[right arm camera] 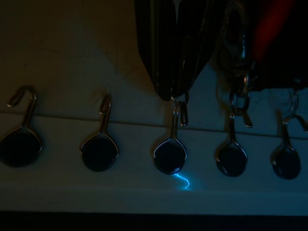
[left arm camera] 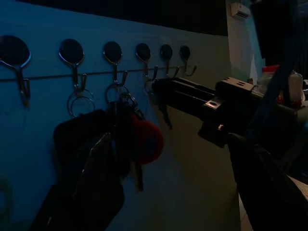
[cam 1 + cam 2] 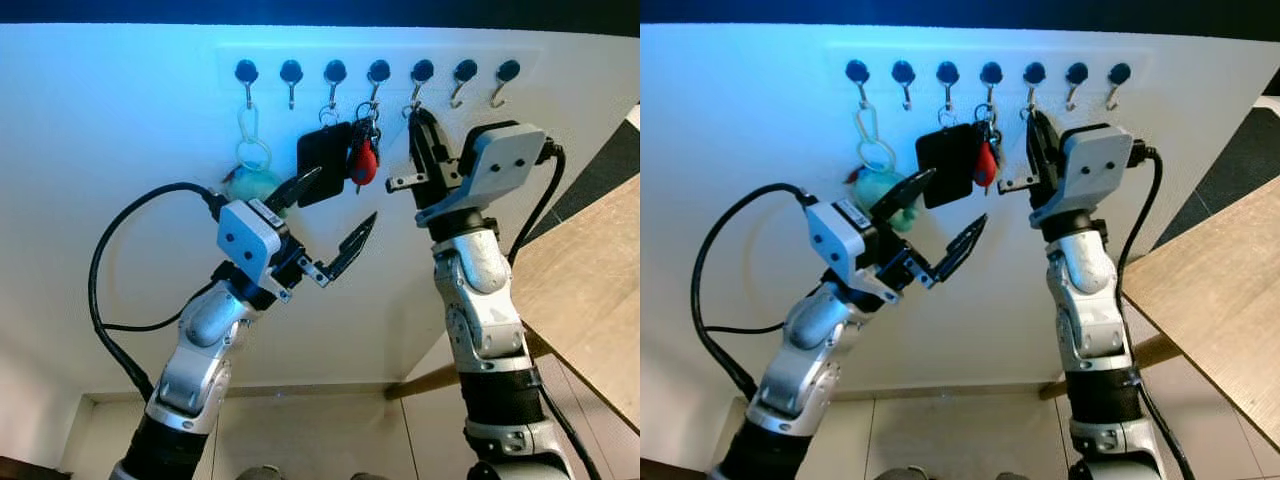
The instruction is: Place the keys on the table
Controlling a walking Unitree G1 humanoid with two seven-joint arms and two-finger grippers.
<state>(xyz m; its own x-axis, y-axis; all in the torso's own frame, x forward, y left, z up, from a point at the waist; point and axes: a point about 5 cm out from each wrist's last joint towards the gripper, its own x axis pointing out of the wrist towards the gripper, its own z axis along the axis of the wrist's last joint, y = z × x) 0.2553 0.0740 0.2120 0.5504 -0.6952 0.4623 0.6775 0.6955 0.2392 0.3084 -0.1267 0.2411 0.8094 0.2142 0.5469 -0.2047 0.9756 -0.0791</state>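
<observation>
A white wall point(image 3: 120, 120) carries a row of 7 dark hooks point(image 3: 378, 72) set along a pale strip. From the robot's left, the 1st hook point(image 3: 246, 73) holds a pale green loop point(image 3: 252, 140) with a teal soft charm point(image 3: 250, 185) hanging below it. The 3rd hook holds a black square fob point(image 3: 322, 160). The 4th hook carries the keys point(image 3: 366, 150), a bunch with a red tag point(image 3: 365, 165) and dark keys, hanging just beside the black fob and touching it.

The right gripper point(image 3: 422, 140) is raised against the wall at the 5th hook point(image 3: 421, 72), just to the right of the keys. Its black fingers point(image 3: 428, 150) point up towards the hook row, and in the right wrist view their tips sit together right at the bend of that hook point(image 1: 169, 154); the jaws look closed or nearly so, with a key on a ring held between them. The red tag point(image 1: 269, 24) hangs close beside the fingers in that view.

The left gripper point(image 3: 325, 225) is held up below the black fob and the keys, not touching either. Its jaws stand wide apart, one finger point(image 3: 293, 190) reaching up near the fob's lower edge, the other point(image 3: 355, 245) angled out below the red tag.

A wooden table point(image 3: 590, 290) stands at the robot's right, well apart from the hooks. A tiled floor point(image 3: 330, 430) lies below the wall
</observation>
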